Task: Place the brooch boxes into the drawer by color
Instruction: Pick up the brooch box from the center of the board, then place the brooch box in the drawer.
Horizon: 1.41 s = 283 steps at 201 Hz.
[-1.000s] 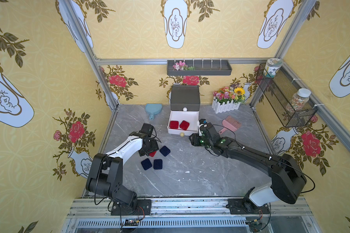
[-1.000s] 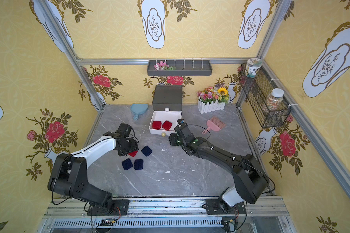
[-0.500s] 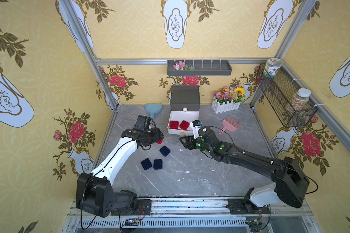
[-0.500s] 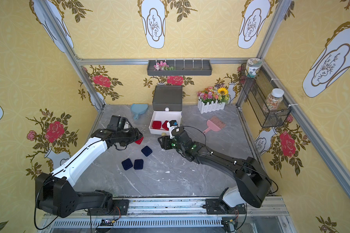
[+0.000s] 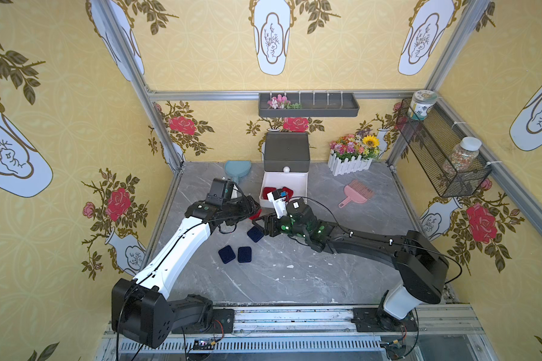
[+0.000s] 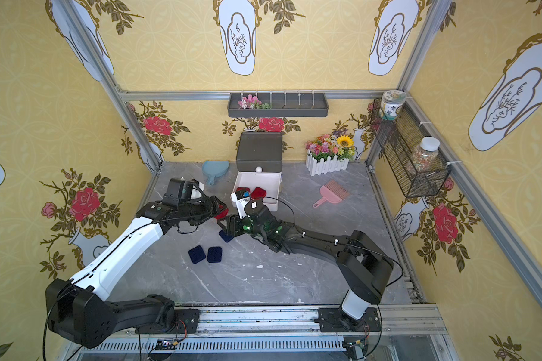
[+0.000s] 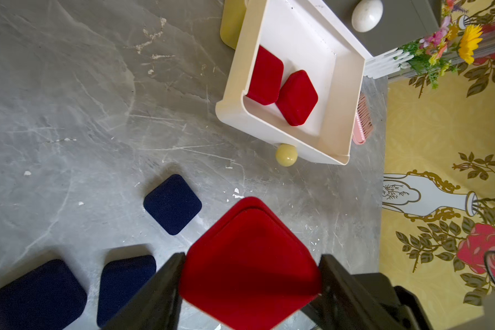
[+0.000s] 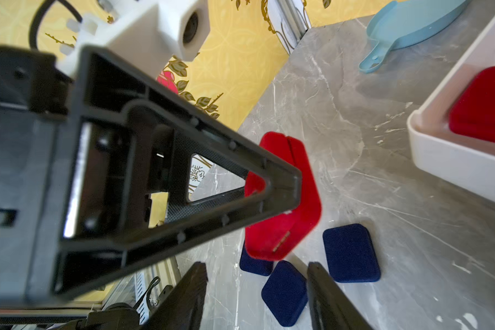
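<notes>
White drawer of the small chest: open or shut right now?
Open. The white plastic drawer stands pulled out from the dark grey chest, its inside exposed, two red velvet brooch boxes lying in it.

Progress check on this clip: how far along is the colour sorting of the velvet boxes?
Done: two red velvet boxes lie in the pulled-out white drawer. In hand: the left gripper, jaws shut, holds a third red velvet box, short of the drawer. Left: three navy velvet boxes on the grey marble tabletop; the right gripper hovers open over one. No black boxes show.
</notes>
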### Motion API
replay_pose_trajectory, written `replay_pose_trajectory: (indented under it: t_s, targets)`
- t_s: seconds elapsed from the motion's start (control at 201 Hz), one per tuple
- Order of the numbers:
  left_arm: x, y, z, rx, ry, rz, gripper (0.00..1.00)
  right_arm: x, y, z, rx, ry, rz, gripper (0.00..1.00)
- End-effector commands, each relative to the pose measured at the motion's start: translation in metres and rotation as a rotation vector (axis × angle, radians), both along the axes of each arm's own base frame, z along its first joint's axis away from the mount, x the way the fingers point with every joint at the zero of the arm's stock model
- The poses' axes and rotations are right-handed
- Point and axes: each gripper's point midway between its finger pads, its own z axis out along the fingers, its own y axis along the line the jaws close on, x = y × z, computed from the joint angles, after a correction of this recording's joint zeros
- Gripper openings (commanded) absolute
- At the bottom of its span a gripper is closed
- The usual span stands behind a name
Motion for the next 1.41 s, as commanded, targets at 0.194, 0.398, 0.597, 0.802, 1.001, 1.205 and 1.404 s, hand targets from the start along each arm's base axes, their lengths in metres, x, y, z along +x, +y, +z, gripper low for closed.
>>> replay_pose_trajectory:
  t_s: [0.194,0.398,0.597,0.802,1.001,1.205,1.404]
  targets:
    - [-0.001,-0.005,0.007,-0.031,-0.023,-0.017,0.75,0.018,0.017,0.014,0.082,-0.033,-0.043,0.54]
    - [-0.001,-0.003,0.005,-0.019,-0.026,-0.011,0.77,0.021,0.018,0.016,0.092,-0.032,-0.053,0.33]
    - [0.001,-0.001,0.005,-0.018,-0.035,0.002,0.96,0.021,0.010,0.015,0.088,-0.036,-0.078,0.17]
    - [0.013,0.024,0.021,0.059,-0.128,0.130,1.00,0.031,-0.012,0.010,0.060,-0.019,-0.125,0.18]
    - [0.014,0.050,0.054,0.087,-0.313,0.240,1.00,0.077,-0.077,-0.003,0.033,0.084,-0.291,0.18]
    - [0.007,0.058,0.058,0.087,-0.393,0.251,1.00,0.129,-0.130,-0.009,0.037,0.187,-0.424,0.18]
    - [0.008,0.058,0.047,0.105,-0.366,0.240,1.00,0.168,-0.150,-0.023,-0.012,0.270,-0.497,0.19]
